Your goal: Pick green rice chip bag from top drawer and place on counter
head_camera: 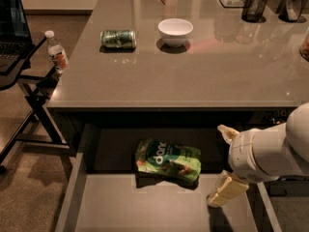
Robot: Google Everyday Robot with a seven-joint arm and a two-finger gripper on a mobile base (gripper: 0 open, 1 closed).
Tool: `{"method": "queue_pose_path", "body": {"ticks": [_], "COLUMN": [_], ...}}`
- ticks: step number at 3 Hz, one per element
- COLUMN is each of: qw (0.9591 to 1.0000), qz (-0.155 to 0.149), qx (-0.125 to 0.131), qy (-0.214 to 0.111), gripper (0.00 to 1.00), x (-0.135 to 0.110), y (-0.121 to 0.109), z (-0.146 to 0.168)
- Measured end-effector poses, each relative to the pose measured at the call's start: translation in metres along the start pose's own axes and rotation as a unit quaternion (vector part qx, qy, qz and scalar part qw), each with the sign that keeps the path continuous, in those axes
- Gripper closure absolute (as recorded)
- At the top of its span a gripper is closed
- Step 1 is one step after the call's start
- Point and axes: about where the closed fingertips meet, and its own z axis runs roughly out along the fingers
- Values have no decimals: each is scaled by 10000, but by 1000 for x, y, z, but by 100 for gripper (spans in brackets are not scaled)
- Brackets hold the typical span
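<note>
The green rice chip bag lies crumpled in the open top drawer, near its back and just under the counter's front edge. The counter spreads above it. My gripper hangs over the right part of the drawer, just right of the bag and not touching it. It is open, with one pale finger up near the counter edge and the other low over the drawer bottom. Nothing is between them.
On the counter a green can lies on its side beside a white bowl. Two black mesh cups stand at the back right. A water bottle and a laptop sit on a stand at left.
</note>
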Motion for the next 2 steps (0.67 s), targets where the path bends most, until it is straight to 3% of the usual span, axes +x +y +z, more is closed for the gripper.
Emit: {"method": "queue_pose_path", "body": {"ticks": [1,2], "qw": [9997,9972], "qz": [-142,-280], "qx": [-37,-67], "qy": [-212,-684], "gripper": [0,0], "x": [-13,-29], "y": [-1,-3], "z": [10,40]}}
